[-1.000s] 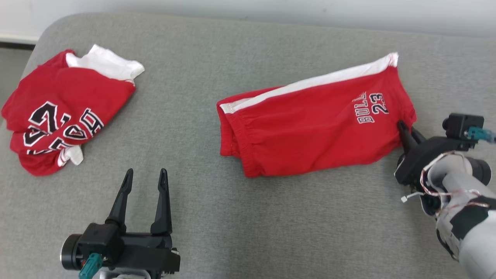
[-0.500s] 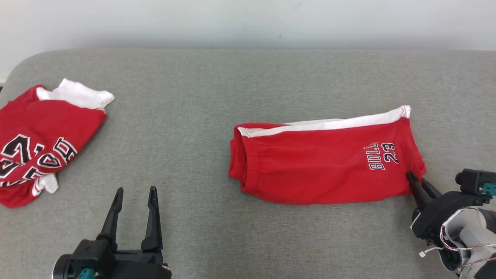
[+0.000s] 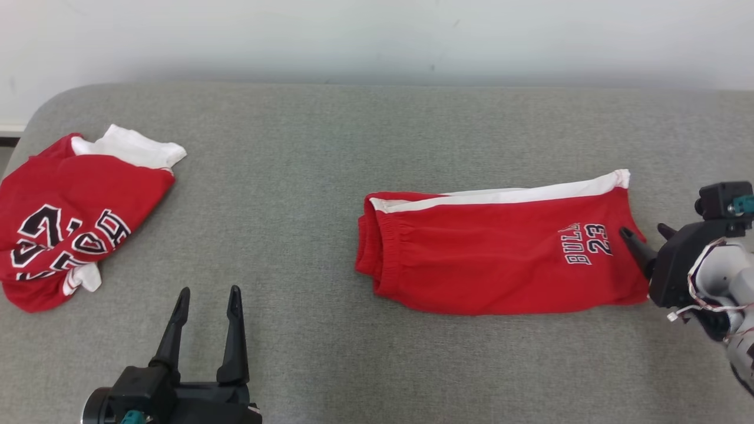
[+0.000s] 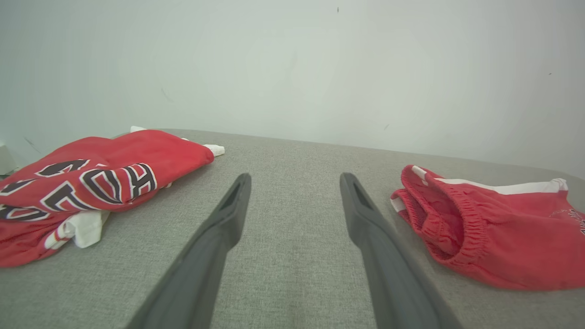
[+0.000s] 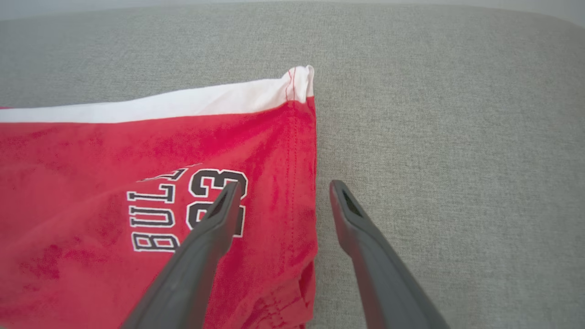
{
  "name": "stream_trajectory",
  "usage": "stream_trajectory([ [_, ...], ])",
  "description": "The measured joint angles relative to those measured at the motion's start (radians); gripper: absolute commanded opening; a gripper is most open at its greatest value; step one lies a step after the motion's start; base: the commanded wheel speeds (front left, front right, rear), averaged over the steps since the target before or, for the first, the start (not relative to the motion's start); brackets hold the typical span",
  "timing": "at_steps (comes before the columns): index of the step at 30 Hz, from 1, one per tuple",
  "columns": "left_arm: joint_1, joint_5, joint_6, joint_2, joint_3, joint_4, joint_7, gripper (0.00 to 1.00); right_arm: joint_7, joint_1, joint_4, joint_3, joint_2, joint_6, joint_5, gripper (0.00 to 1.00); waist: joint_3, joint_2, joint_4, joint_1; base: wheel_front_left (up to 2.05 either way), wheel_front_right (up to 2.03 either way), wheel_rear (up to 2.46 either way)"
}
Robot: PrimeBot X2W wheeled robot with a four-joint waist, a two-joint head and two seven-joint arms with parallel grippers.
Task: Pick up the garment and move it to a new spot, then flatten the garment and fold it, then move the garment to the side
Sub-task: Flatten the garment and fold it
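Note:
The garment (image 3: 495,265) is a pair of red shorts with a white side stripe and "BULLS 23" print, folded and lying flat on the grey padded surface (image 3: 353,147). My right gripper (image 3: 643,231) stands open at the shorts' right hem. In the right wrist view its jaws straddle the hem of the garment (image 5: 137,183): one finger over the print, the other over bare grey cloth, with nothing gripped by the right gripper (image 5: 285,187). My left gripper (image 3: 210,290) is open and empty near the front edge; the garment (image 4: 502,237) lies to the right of the left gripper (image 4: 296,176).
A second red garment, a crumpled jersey (image 3: 70,218) with black-and-white lettering and white trim, lies at the far left by the surface's rounded corner. A pale wall (image 3: 377,35) runs behind. The jersey (image 4: 91,183) also lies left of my left fingers.
The right gripper, shut on the shorts' lower right hem corner before, has opened and let go; the shorts now lie flat. The head camera has tilted, shifting the whole picture. The left gripper stays open.

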State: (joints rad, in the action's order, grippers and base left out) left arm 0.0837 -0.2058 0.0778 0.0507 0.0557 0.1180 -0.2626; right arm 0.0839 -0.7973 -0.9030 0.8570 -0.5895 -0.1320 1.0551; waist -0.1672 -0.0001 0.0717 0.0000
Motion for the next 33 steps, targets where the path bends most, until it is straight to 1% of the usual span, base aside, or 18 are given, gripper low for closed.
stream_trajectory([
  [3,0.0,-0.008,-0.002,0.0,0.009,0.0,0.0,1.0,0.077,-0.031,-0.039,0.007,-0.003,0.0,-0.001,1.0,-0.006,0.0,0.014,0.0,0.0,0.0,0.0],
  [7,0.001,-0.014,-0.007,0.0,0.019,0.0,0.0,1.0,0.136,-0.053,-0.083,0.011,-0.001,0.0,0.001,1.0,-0.017,0.0001,0.033,0.0,0.0,0.0,0.0],
  [17,0.004,-0.015,-0.015,0.0,0.02,-0.005,0.0,1.0,0.206,-0.069,-0.163,0.015,0.029,0.0,0.02,1.0,-0.043,0.0001,0.064,0.0,0.0,0.0,0.0],
  [18,0.004,-0.015,-0.012,0.0,0.019,-0.005,0.0,1.0,0.213,-0.072,-0.17,0.014,0.032,0.0,0.025,0.98,-0.044,0.0001,0.064,0.0,0.0,0.0,0.0],
  [19,0.005,-0.015,-0.01,0.0,0.018,-0.005,0.0,1.0,0.221,-0.076,-0.174,0.016,0.034,0.0,0.027,0.45,-0.045,0.0001,0.064,0.0,0.0,0.0,0.0],
  [20,0.005,-0.015,-0.01,0.0,0.018,-0.004,0.0,1.0,0.225,-0.079,-0.174,0.018,0.035,0.0,0.027,0.25,-0.045,0.0001,0.064,0.0,0.0,0.0,0.0],
  [21,0.006,-0.015,-0.01,0.0,0.017,-0.003,0.0,1.0,0.223,-0.081,-0.175,0.017,0.037,0.0,0.028,0.0,-0.045,0.0001,0.063,0.0,0.0,0.0,0.0],
  [26,0.009,-0.014,-0.01,0.0,0.013,0.003,0.0,1.0,0.21,-0.082,-0.191,0.025,0.038,0.0,0.027,0.0,-0.032,0.0001,0.059,0.0,0.0,0.0,0.0],
  [29,0.007,-0.009,-0.008,0.0,0.01,0.003,0.0,1.0,0.197,-0.08,-0.215,0.021,0.011,0.0,0.03,0.0,-0.017,0.0002,0.055,0.0,0.0,0.0,0.0],
  [31,0.0,-0.008,-0.007,0.0,0.004,0.002,0.0,1.0,0.189,-0.07,-0.22,0.019,-0.025,0.0,0.036,0.0,-0.003,0.0001,0.05,0.0,0.0,0.0,0.0],
  [33,-0.001,-0.007,-0.007,0.0,0.002,0.001,0.0,1.0,0.186,-0.064,-0.22,0.019,-0.033,0.0,0.036,0.0,0.0,0.0001,0.047,0.0,0.0,0.0,0.0],
])
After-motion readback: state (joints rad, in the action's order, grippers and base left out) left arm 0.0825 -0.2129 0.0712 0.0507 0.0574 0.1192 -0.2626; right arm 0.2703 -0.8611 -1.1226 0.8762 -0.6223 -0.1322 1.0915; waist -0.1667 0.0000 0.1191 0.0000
